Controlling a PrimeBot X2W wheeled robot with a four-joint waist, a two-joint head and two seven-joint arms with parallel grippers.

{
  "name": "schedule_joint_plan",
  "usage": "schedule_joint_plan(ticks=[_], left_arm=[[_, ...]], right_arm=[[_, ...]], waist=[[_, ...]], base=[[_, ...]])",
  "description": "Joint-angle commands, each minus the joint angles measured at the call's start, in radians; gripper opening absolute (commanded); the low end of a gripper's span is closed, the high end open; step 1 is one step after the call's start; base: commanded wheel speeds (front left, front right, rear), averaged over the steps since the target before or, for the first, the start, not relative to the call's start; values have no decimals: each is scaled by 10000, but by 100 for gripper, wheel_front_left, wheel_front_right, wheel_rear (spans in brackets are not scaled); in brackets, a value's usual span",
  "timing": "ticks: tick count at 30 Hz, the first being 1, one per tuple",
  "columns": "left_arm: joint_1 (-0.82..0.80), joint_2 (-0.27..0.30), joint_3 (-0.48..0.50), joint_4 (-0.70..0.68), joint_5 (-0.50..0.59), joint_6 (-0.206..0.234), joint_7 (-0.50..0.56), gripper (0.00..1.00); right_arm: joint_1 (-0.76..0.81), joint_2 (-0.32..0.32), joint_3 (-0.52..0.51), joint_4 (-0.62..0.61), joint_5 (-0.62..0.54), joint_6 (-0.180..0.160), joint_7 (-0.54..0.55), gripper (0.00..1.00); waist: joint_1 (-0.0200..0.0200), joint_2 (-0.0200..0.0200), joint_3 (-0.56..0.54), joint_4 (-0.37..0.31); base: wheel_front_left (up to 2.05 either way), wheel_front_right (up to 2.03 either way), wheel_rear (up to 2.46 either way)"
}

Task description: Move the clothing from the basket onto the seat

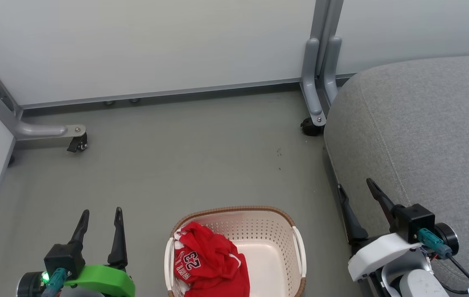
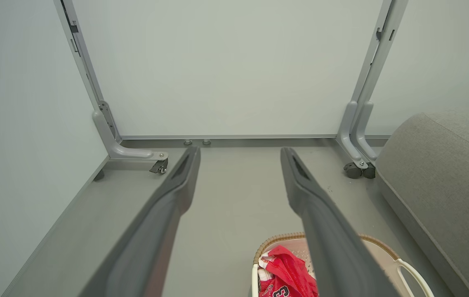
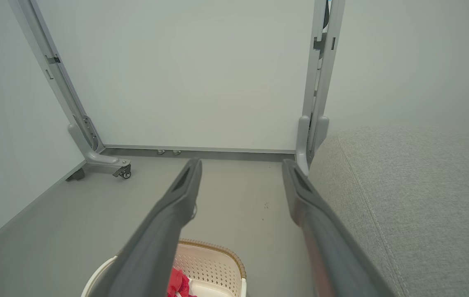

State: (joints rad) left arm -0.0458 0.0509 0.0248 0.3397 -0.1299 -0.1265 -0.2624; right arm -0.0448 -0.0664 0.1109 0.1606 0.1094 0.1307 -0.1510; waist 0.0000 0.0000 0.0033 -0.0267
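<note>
Red clothing [image 1: 211, 262] with a white-edged black "23" lies bunched in the left half of the cream perforated basket [image 1: 296, 247], which stands on the floor at the bottom centre. The grey seat [image 1: 424, 136] rises at the right. My left gripper [image 1: 100, 212] is open, empty, left of the basket. Open and empty too, my right gripper [image 1: 356, 187] stands over the seat's left edge. The left wrist view shows the clothing [image 2: 286, 274] in the basket [image 2: 382, 247] below my left gripper [image 2: 238, 154], and the seat [image 2: 444, 173]. In the right wrist view the basket [image 3: 218, 255] and a red scrap of clothing [image 3: 176, 284] lie below my right gripper [image 3: 240, 165], beside the seat [image 3: 415, 198].
Pale partition panels [image 1: 156, 45] close the back and left. Their grey metal feet with castors stand at the far left [image 1: 75, 138] and by the seat's corner [image 1: 312, 119]. Grey floor [image 1: 185, 165] stretches between the basket and the panels.
</note>
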Motion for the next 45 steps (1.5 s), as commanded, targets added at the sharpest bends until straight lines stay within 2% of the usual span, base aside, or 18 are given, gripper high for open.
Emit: schedule_joint_plan(ticks=[1,9,14,18,29,35,45], left_arm=[[97,6,14,16,22,42,-36,100],[-91,4,-160,26,246,96,-34,100],[-664,30,-1241,675,775,-7,-20,100],[-1446,33,-2390,1698,1134,-43,-14,100],[-4092,20,-5444,5024,1229,-53,516,100],[-5440,24,-6572,6602,1445,-53,972,100],[-7365,207,-7814,8622,2364,-40,1694,100]], right_arm=[[1,28,9,-17,-5,1,-32,100],[-135,34,1,-106,50,1,-26,100],[-294,-4,-28,-267,71,1,12,100],[-591,-55,50,-423,92,1,-8,100],[-1565,-110,245,-700,250,1,-245,100],[-2197,-85,414,-722,395,1,-480,100],[-3229,11,617,-571,696,1,-928,100]], waist=[[0,0,11,-8],[0,0,201,-50],[0,0,558,-66],[0,0,1064,-206],[0,0,3186,-793],[0,0,4485,-1171],[0,0,6331,-1814]], base=[[0,0,0],[0,0,0],[0,0,0],[0,0,0],[0,0,0],[0,0,0],[0,0,0]])
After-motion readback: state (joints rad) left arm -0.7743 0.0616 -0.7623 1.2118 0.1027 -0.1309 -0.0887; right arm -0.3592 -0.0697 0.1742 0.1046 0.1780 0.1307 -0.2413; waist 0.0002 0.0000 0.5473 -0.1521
